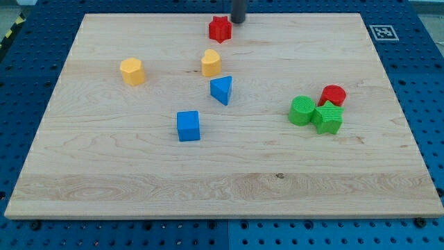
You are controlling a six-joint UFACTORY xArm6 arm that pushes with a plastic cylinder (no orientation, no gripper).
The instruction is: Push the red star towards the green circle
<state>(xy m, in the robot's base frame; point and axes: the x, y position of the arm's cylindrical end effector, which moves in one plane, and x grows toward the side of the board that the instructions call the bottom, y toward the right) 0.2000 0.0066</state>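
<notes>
The red star point(220, 29) lies near the view's top edge of the wooden board, a little left of centre. My tip point(238, 21) is just to the star's upper right, close to it; I cannot tell if they touch. The green circle point(302, 110) lies at the view's right, touching a green star-like block point(329, 119). A red cylinder point(334, 96) sits just above those two.
A yellow block point(211, 62) sits below the red star, with a blue triangle point(221, 89) under it. A blue cube point(188, 126) lies lower left. A yellow hexagon point(132, 71) is at the left. The board point(222, 187) rests on a blue pegboard table.
</notes>
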